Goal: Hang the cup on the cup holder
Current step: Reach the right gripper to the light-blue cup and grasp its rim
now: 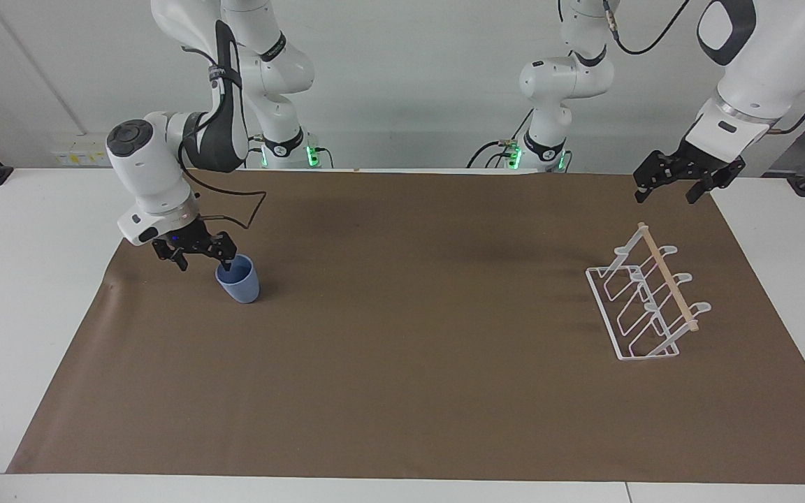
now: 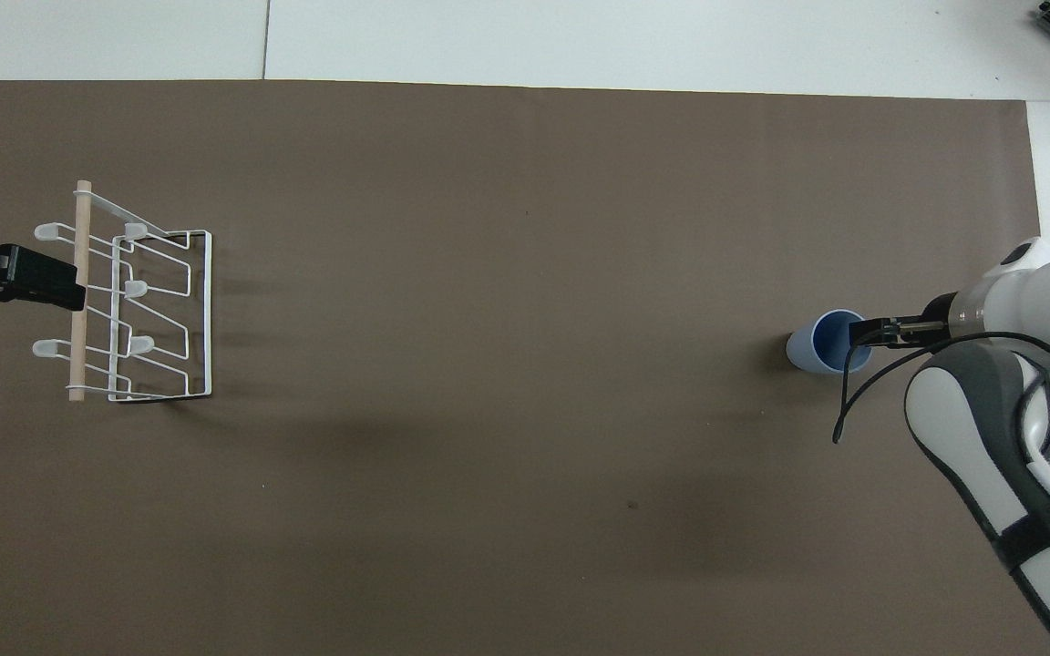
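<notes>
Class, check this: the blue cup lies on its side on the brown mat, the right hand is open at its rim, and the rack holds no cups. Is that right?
One thing is wrong: the cup stands upright, mouth up, not on its side; the facing view shows it. The rest holds: the right hand is open at its rim, on the brown mat, and the rack holds no cups.

- We read this as a robotics lab: two white arms [image 1: 165, 161] bolted at the edge of a white desk [image 1: 32, 279].
- Brown paper sheet [image 1: 402, 363] covers it.
- Bare white wall [image 1: 402, 84], loose cables [image 1: 493, 150], green status lights [image 1: 312, 152].
</notes>
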